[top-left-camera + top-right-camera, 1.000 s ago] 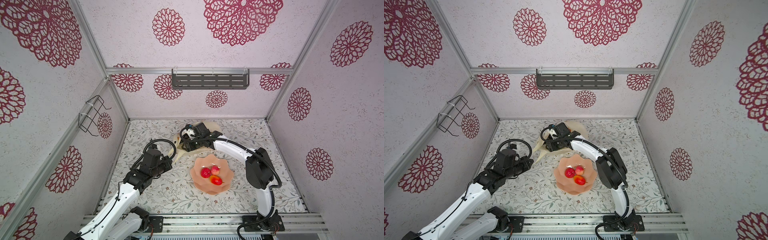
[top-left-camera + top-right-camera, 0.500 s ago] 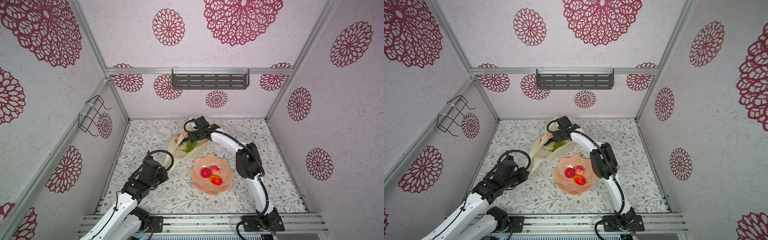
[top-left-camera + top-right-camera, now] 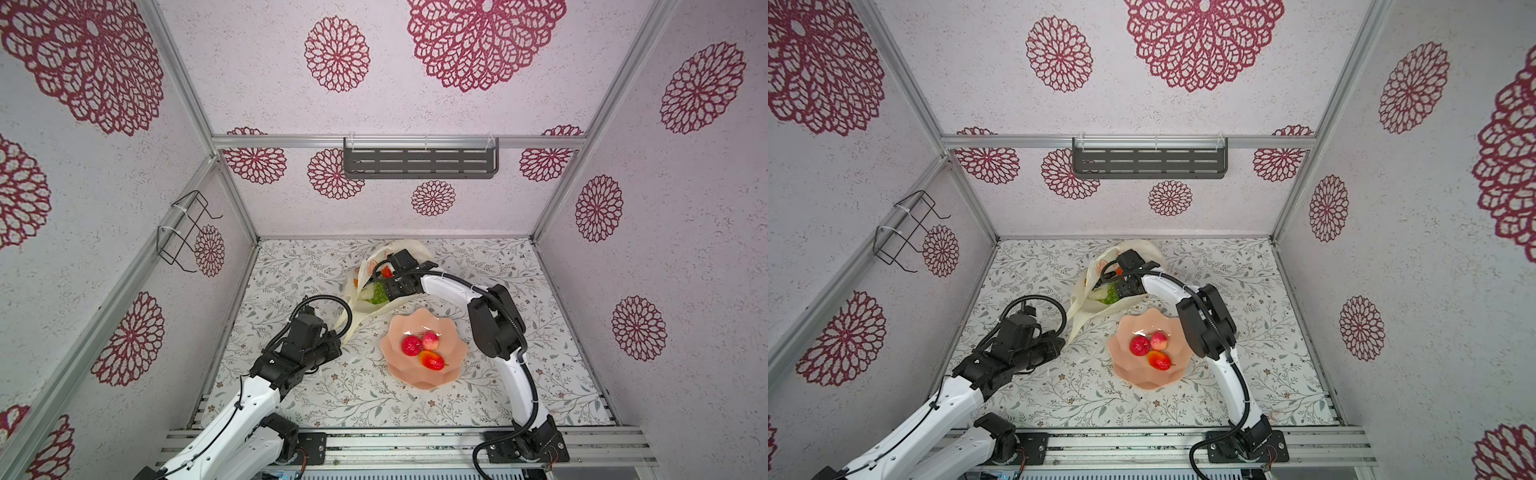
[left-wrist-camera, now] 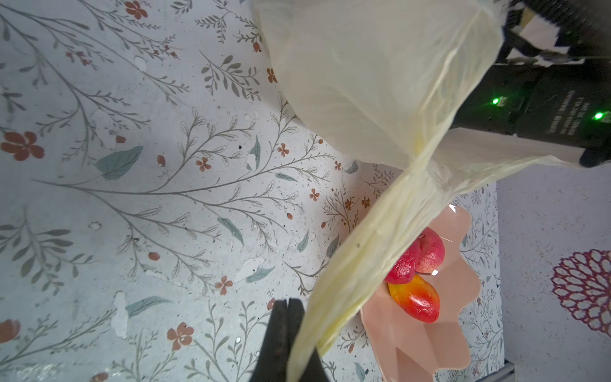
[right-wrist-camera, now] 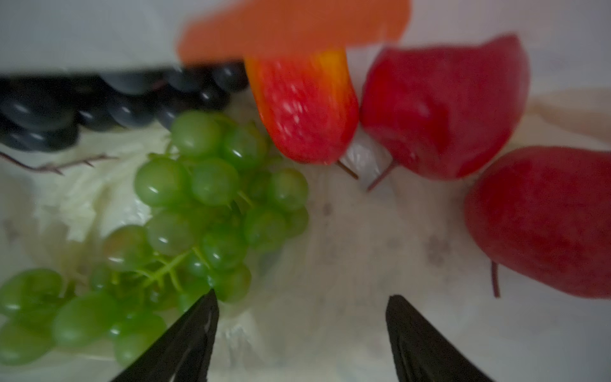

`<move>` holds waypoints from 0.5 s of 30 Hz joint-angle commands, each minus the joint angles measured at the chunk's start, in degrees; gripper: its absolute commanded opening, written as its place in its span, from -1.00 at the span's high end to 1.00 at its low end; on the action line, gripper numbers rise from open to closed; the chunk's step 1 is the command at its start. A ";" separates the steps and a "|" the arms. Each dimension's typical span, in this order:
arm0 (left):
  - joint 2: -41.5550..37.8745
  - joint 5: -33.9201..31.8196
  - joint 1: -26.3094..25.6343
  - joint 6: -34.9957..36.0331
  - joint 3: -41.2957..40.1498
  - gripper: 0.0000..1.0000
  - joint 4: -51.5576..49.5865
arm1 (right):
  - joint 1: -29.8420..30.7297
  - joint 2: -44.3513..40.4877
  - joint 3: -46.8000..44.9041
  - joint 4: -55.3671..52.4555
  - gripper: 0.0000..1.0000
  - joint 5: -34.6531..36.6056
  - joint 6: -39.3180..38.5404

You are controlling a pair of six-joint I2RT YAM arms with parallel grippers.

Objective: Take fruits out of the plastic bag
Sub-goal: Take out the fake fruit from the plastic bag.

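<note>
The cream-yellow plastic bag [image 3: 356, 296] [image 3: 1084, 302] lies at the back middle of the table, mouth pulled open. My left gripper [image 3: 335, 337] [image 4: 288, 301] is shut on its stretched handle [image 4: 370, 251]. My right gripper [image 5: 301, 296] stands open inside the bag, nothing between its fingertips [image 5: 210, 297]. In front of it lie fruits: a green grape bunch [image 5: 211, 205] [image 3: 378, 296], dark grapes [image 5: 115, 96], a red-yellow mango shape [image 5: 304, 109] and two red round ones [image 5: 443, 109]. Three fruits [image 3: 422, 349] [image 3: 1148, 349] sit in the pink bowl.
The peach-pink scalloped bowl [image 3: 415, 379] [image 3: 1142, 380] [image 4: 429, 347] stands just in front of the bag, between the two arms. A wire basket [image 3: 183, 232] hangs on the left wall and a dark slotted shelf [image 3: 419, 164] on the back wall.
My left gripper has drawn back toward the front left with the handle, stretching the bag open. My right gripper has opened wider and now sits inside the bag's mouth.
</note>
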 commanded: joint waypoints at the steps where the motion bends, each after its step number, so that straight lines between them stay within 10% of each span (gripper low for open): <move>1: 1.65 0.70 -1.35 3.22 2.08 1.00 5.54 | -1.45 -6.81 -1.85 1.69 -0.71 3.01 -1.82; 15: 8.80 -1.76 -7.39 10.20 -0.40 1.00 14.04 | -3.23 -9.05 -5.86 14.64 -0.84 6.15 2.68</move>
